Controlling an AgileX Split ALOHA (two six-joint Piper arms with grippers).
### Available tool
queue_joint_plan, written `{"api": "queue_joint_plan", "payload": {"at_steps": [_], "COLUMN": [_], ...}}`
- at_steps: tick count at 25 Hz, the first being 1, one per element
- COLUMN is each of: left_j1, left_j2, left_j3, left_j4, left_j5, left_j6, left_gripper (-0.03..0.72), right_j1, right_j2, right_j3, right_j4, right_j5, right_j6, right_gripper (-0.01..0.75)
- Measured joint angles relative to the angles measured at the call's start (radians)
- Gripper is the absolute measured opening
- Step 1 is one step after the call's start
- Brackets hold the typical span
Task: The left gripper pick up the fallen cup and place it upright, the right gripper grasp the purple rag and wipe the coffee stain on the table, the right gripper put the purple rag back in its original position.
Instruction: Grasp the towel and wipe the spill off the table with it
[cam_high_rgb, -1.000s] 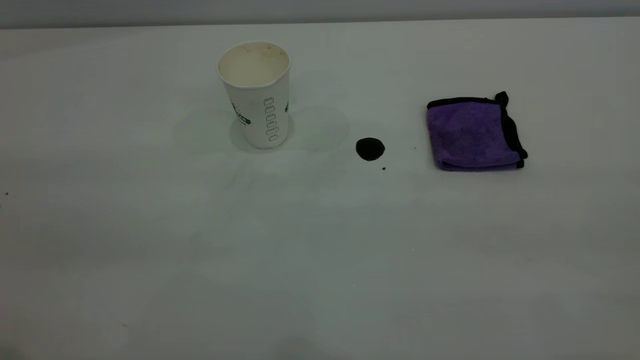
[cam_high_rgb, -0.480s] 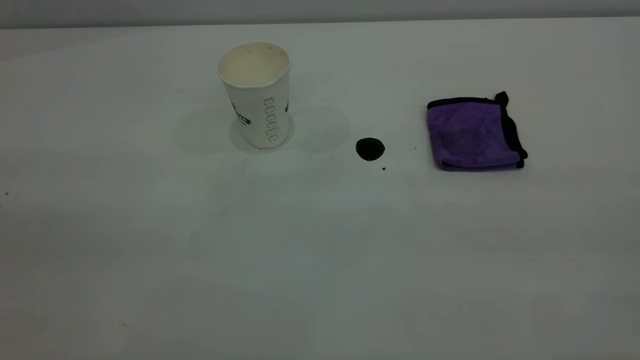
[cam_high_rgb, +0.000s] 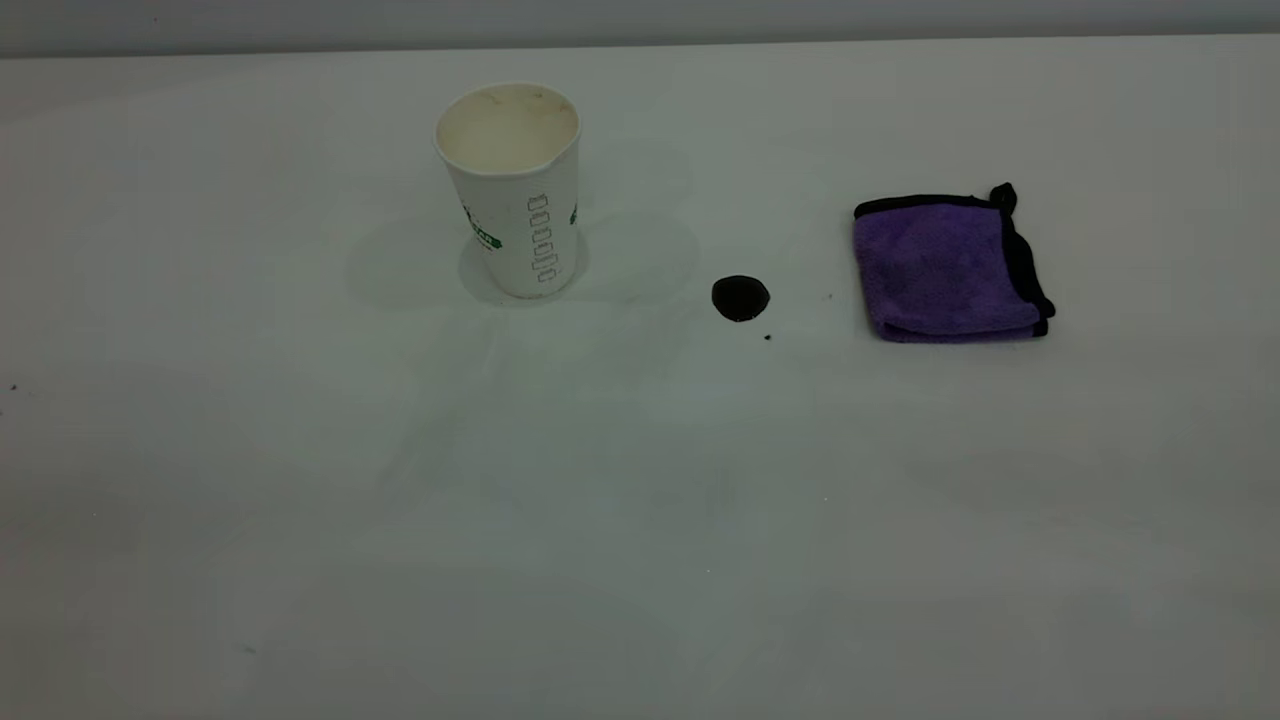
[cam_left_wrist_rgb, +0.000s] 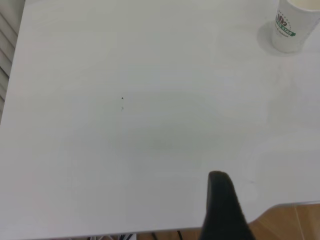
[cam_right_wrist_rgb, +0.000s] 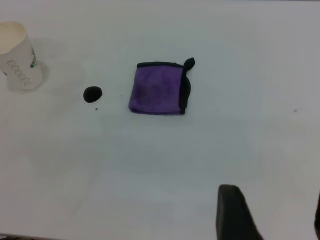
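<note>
The cup (cam_high_rgb: 512, 190) stands upright on the white table (cam_high_rgb: 640, 500), at the back left; it also shows in the left wrist view (cam_left_wrist_rgb: 295, 25) and the right wrist view (cam_right_wrist_rgb: 19, 56). The coffee stain (cam_high_rgb: 740, 298) is a round black blot between the cup and the purple rag (cam_high_rgb: 945, 265), which lies folded and flat; the right wrist view shows the stain (cam_right_wrist_rgb: 92, 93) and the rag (cam_right_wrist_rgb: 159, 90). Neither gripper shows in the exterior view. My left gripper (cam_left_wrist_rgb: 272, 187) is open and empty near the table's edge, far from the cup. My right gripper (cam_right_wrist_rgb: 274, 200) is open and empty, short of the rag.
A tiny dark speck (cam_high_rgb: 767, 337) lies just beside the stain. The table's near edge and a wooden floor (cam_left_wrist_rgb: 295, 222) show in the left wrist view.
</note>
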Motion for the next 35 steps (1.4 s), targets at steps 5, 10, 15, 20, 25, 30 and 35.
{"api": "queue_joint_plan", "payload": {"at_steps": [5,10,15,20,25,30,35], "left_j1": [0.0,0.0,0.0,0.0,0.0,0.0,0.0], "left_j2": [-0.002,-0.002,-0.002,-0.003,-0.003,-0.003,-0.003], "left_j3": [0.0,0.0,0.0,0.0,0.0,0.0,0.0], "left_j4": [0.0,0.0,0.0,0.0,0.0,0.0,0.0], "left_j5": [0.001,0.001,0.002,0.002,0.002,0.003,0.004], "left_j6": [0.0,0.0,0.0,0.0,0.0,0.0,0.0], "left_gripper": [0.513,0.513,0.513,0.513,0.513,0.513,0.513], "right_j1": [0.0,0.0,0.0,0.0,0.0,0.0,0.0], "right_j2": [0.0,0.0,0.106,0.36,0.631,0.861,1.11], "right_j3": [0.0,0.0,-0.025,-0.105,-0.176,-0.204,-0.21], "right_j4": [0.0,0.003,0.031,0.077,0.182,0.337,0.443], "right_j5": [0.0,-0.002,-0.015,-0.115,-0.206,-0.337,-0.454], "right_j6": [0.0,0.0,-0.017,-0.169,-0.342,-0.513,-0.639], "right_gripper": [0.427,0.427,0.47,0.576,0.589,0.588,0.588]}}
